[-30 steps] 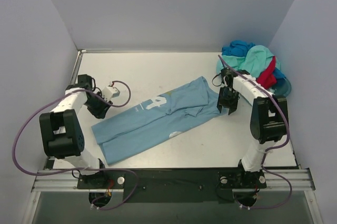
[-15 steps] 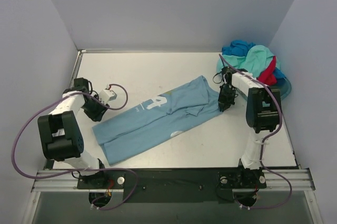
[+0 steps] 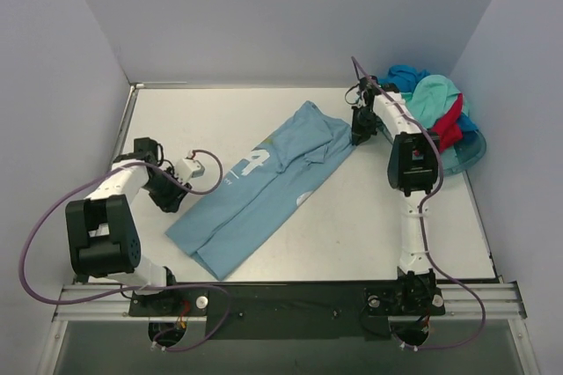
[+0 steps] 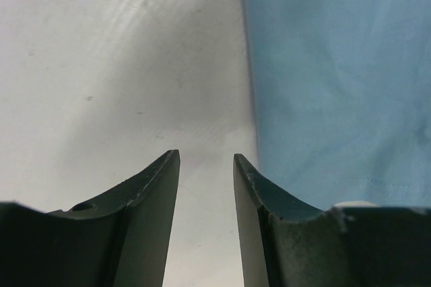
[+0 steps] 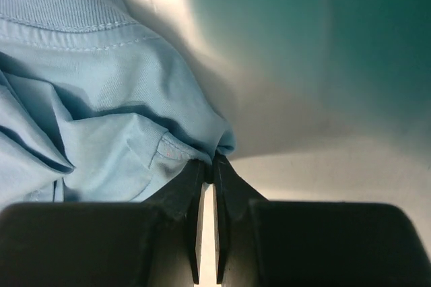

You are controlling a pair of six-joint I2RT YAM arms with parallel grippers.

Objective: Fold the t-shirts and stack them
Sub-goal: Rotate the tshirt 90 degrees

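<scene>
The right claw (image 5: 207,166) is pressed together on a puckered fold of a light blue t-shirt (image 3: 264,194). Its two dark, wedge-shaped fingers (image 5: 182,193) meet with only a hairline between them. Just beyond and left of the pinch, the soft cotton bunches into rounded creases. A ribbed collar band with a stitched seam runs across the far left. From this claw the shirt stretches away as a long, mostly flat strip, diagonally across the smooth white table (image 3: 378,225), with white print near its middle. Near the claw on its other side, a translucent teal tub (image 3: 473,150) holds a crumpled pile of t-shirts (image 3: 431,102) in mint green, red and deeper blue.

The left claw (image 4: 205,159) is spread, its matte black curved fingers apart above bare tabletop, gripping nothing. The shirt's straight edge lies just to the right of its right finger, and the fabric there is smooth, with a faint line of stitching.
</scene>
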